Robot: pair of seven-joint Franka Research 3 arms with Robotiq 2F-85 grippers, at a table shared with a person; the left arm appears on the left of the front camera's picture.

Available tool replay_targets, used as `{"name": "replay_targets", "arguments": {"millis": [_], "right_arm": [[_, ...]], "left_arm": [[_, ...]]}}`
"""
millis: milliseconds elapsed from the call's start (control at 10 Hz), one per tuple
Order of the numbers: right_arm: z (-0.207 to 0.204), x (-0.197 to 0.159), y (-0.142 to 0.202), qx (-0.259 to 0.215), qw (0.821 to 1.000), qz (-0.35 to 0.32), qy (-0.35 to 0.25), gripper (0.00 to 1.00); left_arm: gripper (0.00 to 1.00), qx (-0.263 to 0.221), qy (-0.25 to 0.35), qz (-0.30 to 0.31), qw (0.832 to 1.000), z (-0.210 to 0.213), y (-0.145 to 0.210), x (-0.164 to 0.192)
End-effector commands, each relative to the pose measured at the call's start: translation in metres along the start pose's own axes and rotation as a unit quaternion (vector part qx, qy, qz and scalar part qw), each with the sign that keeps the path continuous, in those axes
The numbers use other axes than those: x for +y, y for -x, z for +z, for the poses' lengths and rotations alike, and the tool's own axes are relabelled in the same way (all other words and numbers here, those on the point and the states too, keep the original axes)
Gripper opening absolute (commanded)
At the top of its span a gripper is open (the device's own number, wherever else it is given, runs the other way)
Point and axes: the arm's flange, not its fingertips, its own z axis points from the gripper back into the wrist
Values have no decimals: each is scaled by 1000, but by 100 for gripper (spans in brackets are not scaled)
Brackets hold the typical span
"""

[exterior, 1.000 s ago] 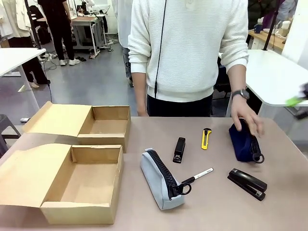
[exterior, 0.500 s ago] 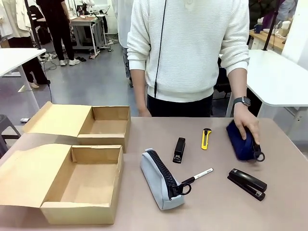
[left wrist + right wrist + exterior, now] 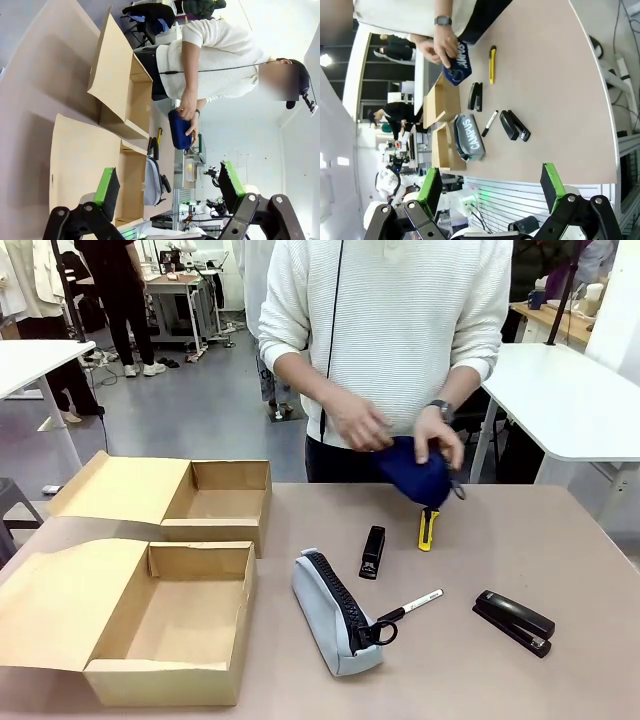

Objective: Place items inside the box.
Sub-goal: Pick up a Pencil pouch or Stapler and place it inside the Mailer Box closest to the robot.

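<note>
Wide-splayed, empty left gripper [image 3: 167, 182] and right gripper [image 3: 490, 187], grey fabric pencil pouch [image 3: 470, 137] reads CAMPUS in right wrist view, zipper-up in front view

On the table [image 3: 580, 560]: near box [image 3: 165, 680], far box [image 3: 215, 531], grey pouch [image 3: 325, 625], small stapler [image 3: 373, 551], large stapler [image 3: 513, 621], pen [image 3: 412, 604], cutter [image 3: 428, 529].

We see a white ribbed sweater [image 3: 400, 330] on the person, and a navy pouch [image 3: 415, 472] with white lettering. The table [image 3: 580, 570] is dull pinkish-beige. The pencil pouch [image 3: 320, 618] is pale grey with a black zipper and white print. The small stapler [image 3: 372, 551] and the large stapler [image 3: 513, 621] are both black. The cutter [image 3: 428, 527] is yellow and black, and the pen [image 3: 418, 601] is white with a black cap. The nearer cardboard box [image 3: 165, 682] and the farther cardboard box [image 3: 215, 531] are plain brown. The left gripper [image 3: 167, 175] and right gripper [image 3: 490, 172] are black with green pads.
</note>
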Motion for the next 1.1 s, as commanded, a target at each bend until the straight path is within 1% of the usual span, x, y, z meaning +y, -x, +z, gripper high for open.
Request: {"name": "replay_targets", "arguments": {"millis": [0, 100, 200, 300, 400, 500, 600, 700, 800, 900, 1000], "right_arm": [[-1, -2, 1, -1, 1000, -2, 0, 100], [-16, 12, -3, 17, 1000, 11, 10, 100], [-45, 38, -7, 53, 998, 38, 14, 100], [-82, 67, -9, 92, 994, 60, 19, 100], [-128, 100, -4, 132, 988, 75, 21, 100], [-162, 120, 3, 158, 984, 85, 22, 100], [-219, 149, 23, 188, 977, 87, 59, 100], [-256, 166, 42, 192, 972, 108, 78, 100], [-267, 169, 52, 220, 960, 151, 88, 100], [-219, 159, 25, 197, 974, 101, 52, 100], [-219, 159, 25, 197, 974, 101, 52, 100]], "left_arm": [[100, -3, 11, -11, 1000, 0, -1, 0], [100, -3, 11, -11, 1000, 0, -1, 0], [100, -3, 11, -11, 1000, 0, -1, 0], [100, -3, 11, -11, 1000, 0, -1, 0], [100, -3, 11, -11, 1000, 0, -1, 0], [100, -3, 11, -11, 1000, 0, -1, 0], [100, -3, 11, -11, 1000, 0, -1, 0], [100, -3, 11, -11, 1000, 0, -1, 0], [100, -3, 11, -11, 1000, 0, -1, 0], [100, -3, 11, -11, 1000, 0, -1, 0], [100, -3, 11, -11, 1000, 0, -1, 0]]}}
